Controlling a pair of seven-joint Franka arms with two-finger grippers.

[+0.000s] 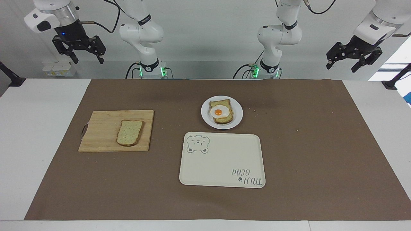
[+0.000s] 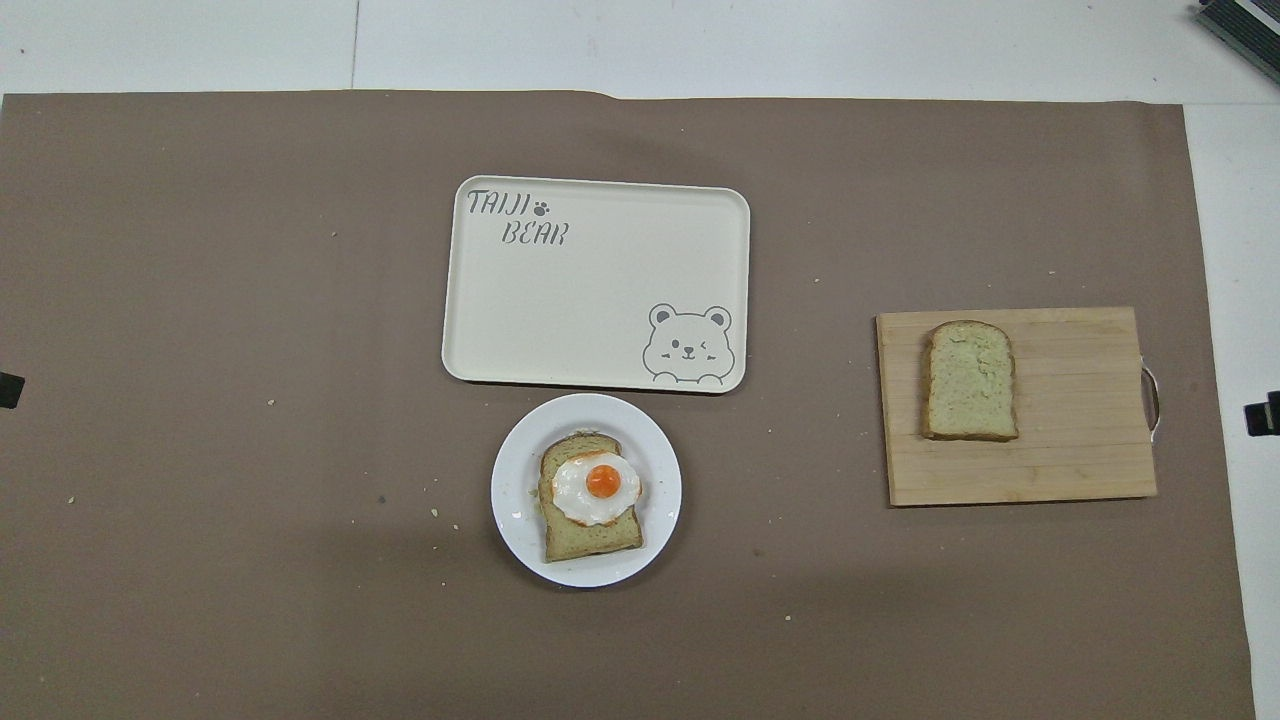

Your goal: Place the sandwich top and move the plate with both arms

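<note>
Nothing is picked up yet: you are at the very start, before the first step. The sandwich top (image 1: 130, 132), a plain bread slice, lies flat on a wooden cutting board (image 1: 102, 131) toward the right arm's end of the table. The plate (image 1: 237, 113), small, round and white, sits near the middle, nearer to the robots than the cream bear tray (image 1: 222, 160) just beside it. On the plate rests a toasted slice with a fried egg (image 1: 220, 112).

The right gripper (image 1: 78, 51) hangs high in the air at its own end, fingers spread and empty. The left gripper (image 1: 353, 57) hangs high at its end too, fingers apart, holding nothing.

Your next move, as I judge it, is to bring the right gripper down over the cutting board and take the slice by its edges, gently, since bread crushes easily.

A brown paper sheet (image 1: 321, 144) covers the white table (image 1: 32, 128), scattered with crumbs. The wall is plain and pale.
</note>
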